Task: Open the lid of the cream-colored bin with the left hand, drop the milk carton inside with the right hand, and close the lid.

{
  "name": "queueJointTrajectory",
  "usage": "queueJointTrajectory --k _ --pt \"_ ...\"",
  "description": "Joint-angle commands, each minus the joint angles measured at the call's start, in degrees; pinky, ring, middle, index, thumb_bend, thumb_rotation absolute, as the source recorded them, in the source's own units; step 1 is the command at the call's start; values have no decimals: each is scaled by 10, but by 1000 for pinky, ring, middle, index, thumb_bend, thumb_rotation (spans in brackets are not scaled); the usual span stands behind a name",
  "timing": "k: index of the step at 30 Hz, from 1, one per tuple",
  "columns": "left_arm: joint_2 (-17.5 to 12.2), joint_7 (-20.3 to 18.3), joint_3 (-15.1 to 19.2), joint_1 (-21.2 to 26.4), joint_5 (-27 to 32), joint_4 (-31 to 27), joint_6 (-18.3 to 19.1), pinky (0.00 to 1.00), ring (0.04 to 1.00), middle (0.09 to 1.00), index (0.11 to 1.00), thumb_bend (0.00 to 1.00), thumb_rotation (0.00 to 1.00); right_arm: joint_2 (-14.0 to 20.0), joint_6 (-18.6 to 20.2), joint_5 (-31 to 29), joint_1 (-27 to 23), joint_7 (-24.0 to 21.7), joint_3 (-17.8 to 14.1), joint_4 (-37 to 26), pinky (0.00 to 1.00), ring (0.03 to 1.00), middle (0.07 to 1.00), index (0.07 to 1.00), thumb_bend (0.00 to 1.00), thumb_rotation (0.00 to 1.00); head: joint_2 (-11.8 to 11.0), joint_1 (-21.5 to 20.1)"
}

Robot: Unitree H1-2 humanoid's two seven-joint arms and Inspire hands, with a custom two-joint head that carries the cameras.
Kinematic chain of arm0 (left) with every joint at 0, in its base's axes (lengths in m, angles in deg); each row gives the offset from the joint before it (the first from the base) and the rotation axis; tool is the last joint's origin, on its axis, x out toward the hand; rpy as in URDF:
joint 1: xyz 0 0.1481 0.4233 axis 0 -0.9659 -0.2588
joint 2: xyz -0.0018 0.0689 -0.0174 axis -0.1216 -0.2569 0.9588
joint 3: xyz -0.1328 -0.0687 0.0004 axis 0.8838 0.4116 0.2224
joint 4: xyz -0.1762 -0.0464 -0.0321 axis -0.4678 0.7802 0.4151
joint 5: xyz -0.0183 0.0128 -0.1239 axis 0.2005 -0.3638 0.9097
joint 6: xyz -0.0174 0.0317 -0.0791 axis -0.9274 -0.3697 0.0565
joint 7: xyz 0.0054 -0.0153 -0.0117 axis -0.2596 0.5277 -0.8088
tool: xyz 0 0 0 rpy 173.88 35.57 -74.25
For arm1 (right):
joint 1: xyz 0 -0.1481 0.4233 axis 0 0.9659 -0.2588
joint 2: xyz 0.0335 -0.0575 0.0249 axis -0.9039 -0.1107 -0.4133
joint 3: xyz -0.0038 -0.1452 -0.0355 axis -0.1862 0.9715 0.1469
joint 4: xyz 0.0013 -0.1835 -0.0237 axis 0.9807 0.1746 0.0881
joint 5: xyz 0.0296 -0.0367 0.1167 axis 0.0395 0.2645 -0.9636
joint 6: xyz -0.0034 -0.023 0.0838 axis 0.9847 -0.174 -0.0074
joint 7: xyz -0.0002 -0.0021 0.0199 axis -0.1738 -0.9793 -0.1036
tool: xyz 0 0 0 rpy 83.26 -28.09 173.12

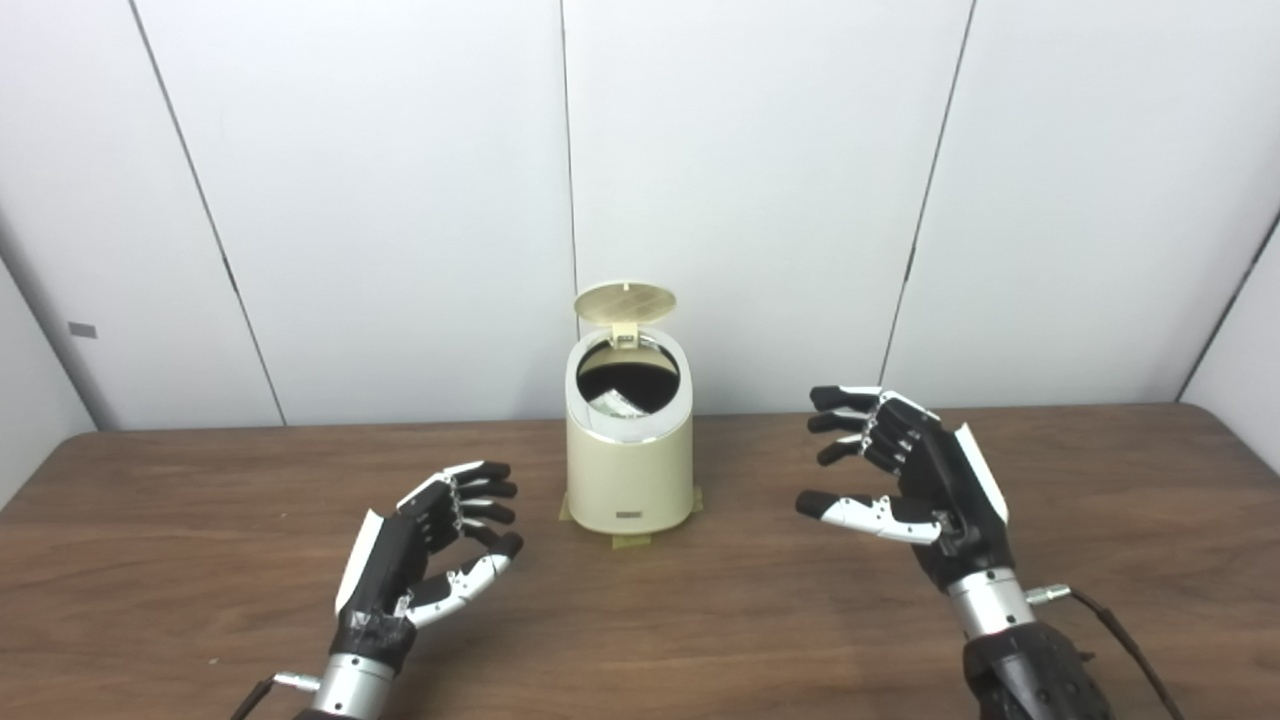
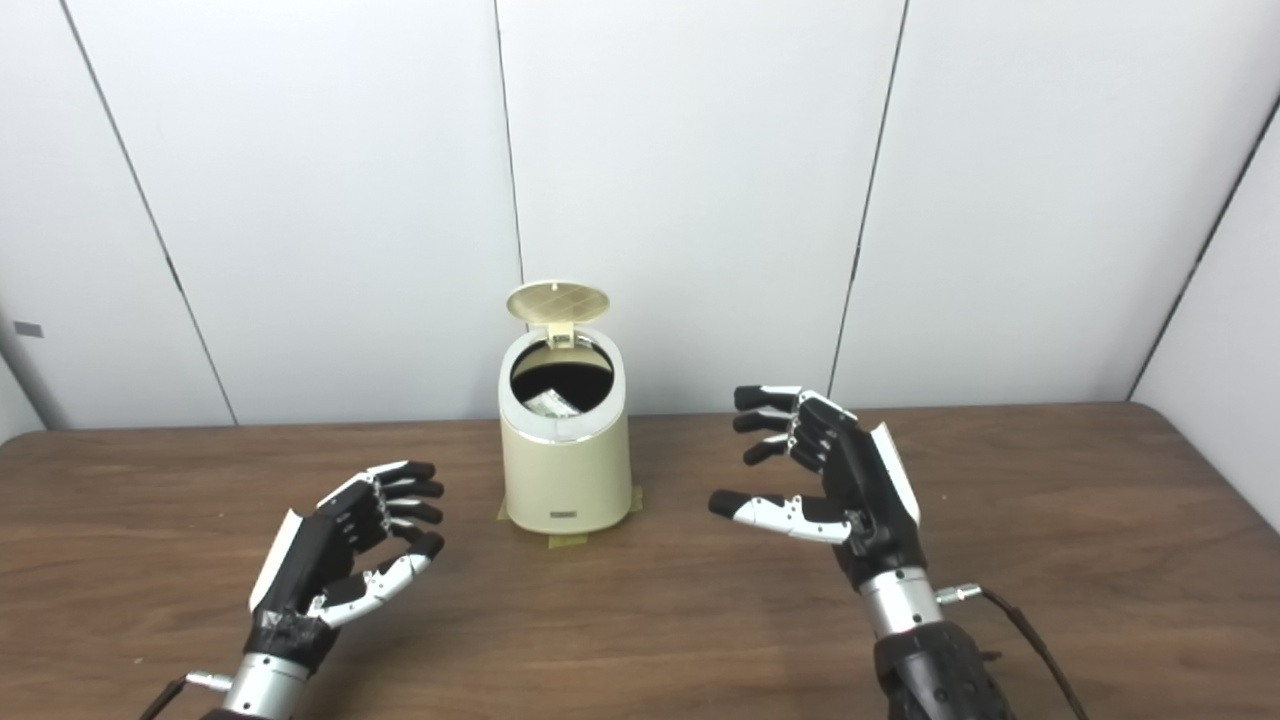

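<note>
1. White wall panels and a brown wooden table (image 1: 180, 500) frame the scene; the cream-colored bin (image 1: 629, 470) is set at the table's middle, toward 12 o'clock, on tape tabs (image 1: 630, 541).
2. Its lid (image 1: 625, 302) is seen standing upright on the rear hinge, so the opening step is judged done.
3. A pale object, taken to be the milk carton (image 1: 618, 404), is glimpsed inside the dark mouth; the drop is judged done too.
4. At 8 o'clock of the bin, the left hand (image 1: 430, 545) is held above the table, fingers loosely curled apart, nothing grasped.
5. At 4 o'clock, the right hand (image 1: 905, 470) is partly open, empty.
6. Only the closing of the lid is left.
</note>
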Motion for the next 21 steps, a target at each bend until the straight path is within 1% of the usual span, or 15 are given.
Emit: queueJointTrajectory --k 1,3,4,6,8,10,12,15,16,19,21 --pt "-15 8 3 31 -19 -41 22 641 732 797 830 664 212 -3 -28 -2 -13 3 -2 -6 539 677 773 774 762 340 -1 7" --pt "-29 0 5 62 -26 -64 58 699 794 846 875 776 319 -7 -38 8 -8 7 -2 -1 520 670 770 767 748 339 -4 14" --pt "-37 -6 4 79 -29 -78 80 715 824 868 892 812 346 -9 -44 10 -7 8 -2 3 513 666 769 766 738 334 -4 14" --pt "-53 -22 -1 110 -32 -99 117 762 893 921 932 841 352 -9 -52 7 -5 6 -3 12 519 670 772 766 732 330 -7 19" --pt "-69 -34 -9 149 -47 -113 150 810 939 951 954 885 342 -9 -63 1 -3 5 -5 23 522 680 772 766 739 337 -10 21" --pt "-80 -39 -20 183 -66 -123 180 835 960 965 968 909 346 -10 -68 -6 -2 3 -8 31 523 683 772 765 744 337 -12 22" --pt "-92 -49 -34 227 -83 -121 207 882 987 988 986 943 360 -12 -67 -9 -2 4 -10 35 517 683 770 761 759 335 -12 23" --pt "-102 -62 -53 284 -106 -107 240 889 999 999 999 989 388 -11 -73 -6 -3 3 -9 41 506 682 767 757 759 337 -15 20" --pt "-104 -66 -60 299 -115 -101 246 885 1000 1000 1000 995 394 -12 -74 -6 -3 3 -9 42 503 678 765 757 757 338 -15 19" --pt "-107 -76 -79 335 -138 -85 260 900 1000 1000 1000 1000 417 -13 -74 -1 -1 5 -8 39 495 662 757 751 749 328 -16 17" --pt "-107 -78 -85 349 -147 -78 266 886 1000 1000 1000 1000 423 -12 -72 7 -1 9 -8 39 493 658 757 754 748 345 -17 15"
